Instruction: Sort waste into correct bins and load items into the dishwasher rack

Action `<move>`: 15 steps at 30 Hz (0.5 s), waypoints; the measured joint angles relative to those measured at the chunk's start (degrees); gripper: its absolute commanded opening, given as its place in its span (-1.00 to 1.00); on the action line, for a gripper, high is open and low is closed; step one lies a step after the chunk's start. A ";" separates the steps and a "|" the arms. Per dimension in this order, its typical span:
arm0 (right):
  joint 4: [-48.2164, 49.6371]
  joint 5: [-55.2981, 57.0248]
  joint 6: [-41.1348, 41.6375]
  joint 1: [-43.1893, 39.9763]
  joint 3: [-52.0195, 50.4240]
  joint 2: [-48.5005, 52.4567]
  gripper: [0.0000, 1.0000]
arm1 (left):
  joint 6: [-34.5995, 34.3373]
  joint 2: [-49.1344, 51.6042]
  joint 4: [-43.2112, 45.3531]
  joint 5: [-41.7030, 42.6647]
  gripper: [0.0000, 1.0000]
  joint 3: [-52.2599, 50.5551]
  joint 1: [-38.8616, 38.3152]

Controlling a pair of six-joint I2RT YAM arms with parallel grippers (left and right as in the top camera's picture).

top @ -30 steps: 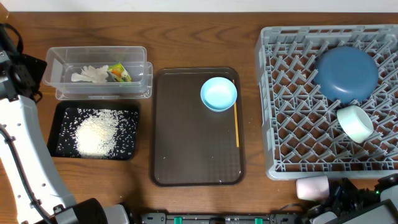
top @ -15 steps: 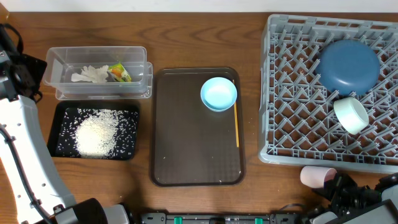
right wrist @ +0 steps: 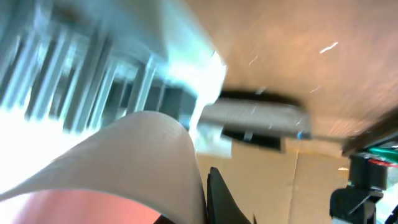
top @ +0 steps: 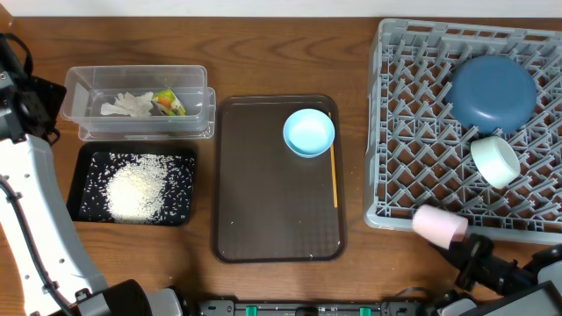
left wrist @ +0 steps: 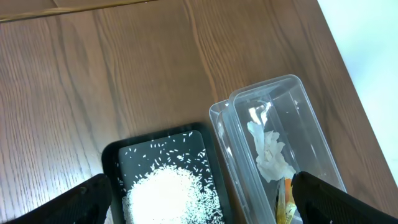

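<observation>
The grey dishwasher rack (top: 395, 132) stands at the right. It holds the dark-blue plate (top: 492, 92) and the mint-white bowl (top: 494, 161), which is tipped on its side. My right gripper (top: 470, 254) is shut on the pink cup (top: 439, 224) and holds it at the rack's front edge. The cup fills the lower left of the blurred right wrist view (right wrist: 112, 168). The light-blue dish (top: 308, 132) sits on the brown tray (top: 272, 211). The clear tub (top: 79, 88) holds the tissue (top: 126, 105) and wrapper (top: 169, 103). Rice (top: 136, 189) lies in the black tray (top: 88, 211). My left gripper (left wrist: 199, 199) is open above the rice and the tub.
A thin yellow stick (top: 334, 175) lies along the brown tray's right side. My left arm (top: 35, 202) runs down the table's left edge beside the tub and black tray. The rack's front wall (top: 457, 215) is close to the table's front edge.
The rack has shifted back, and the bowl moved with it. My right gripper has carried the pink cup from the table's front up to the rack's front edge.
</observation>
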 measured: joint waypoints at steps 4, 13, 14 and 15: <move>-2.95 -9.29 -9.79 0.02 -0.13 0.00 -0.97 | 0.00 0.00 0.00 0.00 0.89 0.00 0.00; -3.39 -19.39 -22.53 0.13 6.38 0.00 -0.97 | 0.00 0.00 0.00 0.00 0.90 0.00 0.00; -3.28 -19.54 -23.19 0.35 9.11 0.00 -0.97 | 0.00 0.00 0.00 0.00 0.89 0.00 0.00; -3.02 -19.50 -23.63 0.74 11.74 0.00 -0.97 | 0.00 0.00 -0.02 0.00 0.89 0.00 0.00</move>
